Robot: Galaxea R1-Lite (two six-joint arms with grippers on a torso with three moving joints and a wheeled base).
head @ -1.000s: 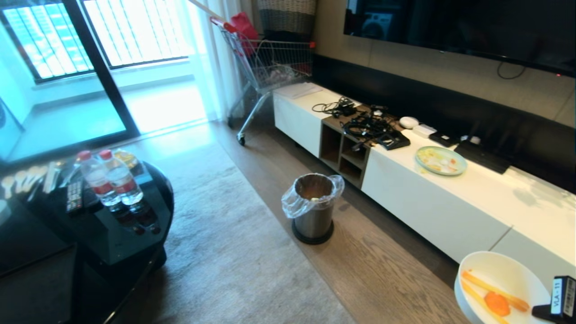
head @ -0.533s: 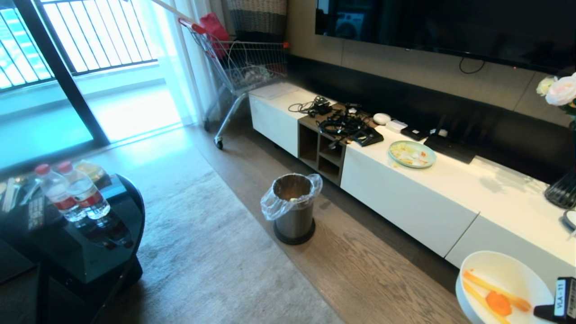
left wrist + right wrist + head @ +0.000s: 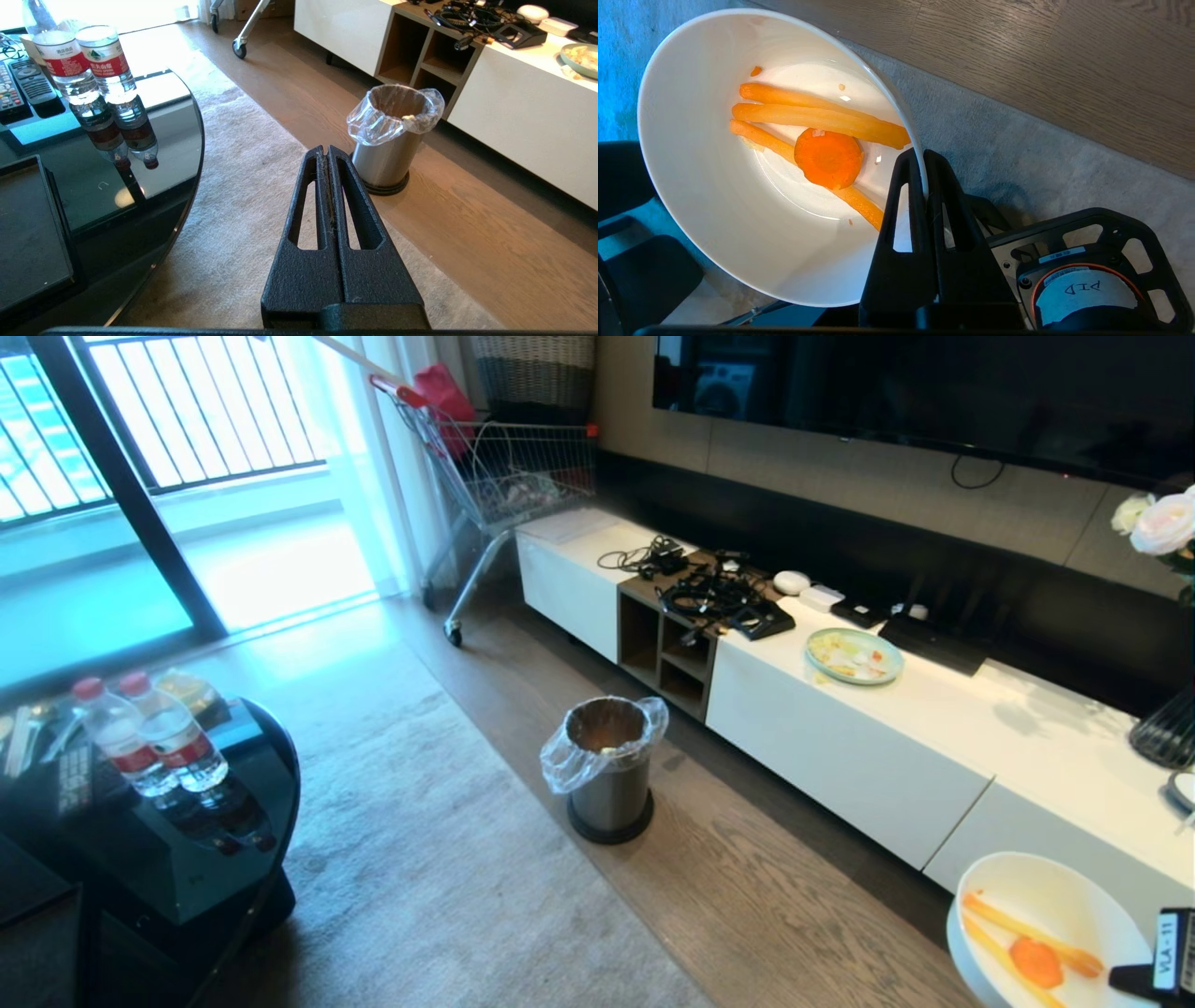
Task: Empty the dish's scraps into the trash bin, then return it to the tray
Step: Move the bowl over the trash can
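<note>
one white glossy round dish (image 3: 1046,933), near right, held above the floor, mouth facing up, its rim pinched between the fully closed fingers of the right gripper (image 3: 924,186). inside the dish: scraps (image 3: 817,140), three thin orange strips lying roughly parallel with one orange round slice resting across them. a white label on the right arm reads "vla-11"; a round tag beside the wrist shows hand lettering, seen reversed, unclear. left gripper (image 3: 327,151), textured black plastic, fingers pressed together, empty, hanging over the pale short-pile rug (image 3: 439,859). tray (image 3: 28,233), flat matte black, low rim, near left on a glossy black glass table (image 3: 154,186). farther on the same table: two clear water bottles (image 3: 84,60), red-and-white labels with small print not readable, and a remote control (image 3: 28,79). trash bin (image 3: 607,770), round silver metal cylinder, upright on wood-plank floor, crinkly clear bag folded over its rim, mid distance, well apart from the dish. far right: long white cabinet (image 3: 840,747) carrying a pale green plate (image 3: 854,656) and tangled black cables (image 3: 709,593). farthest: wire shopping cart (image 3: 509,476).
</note>
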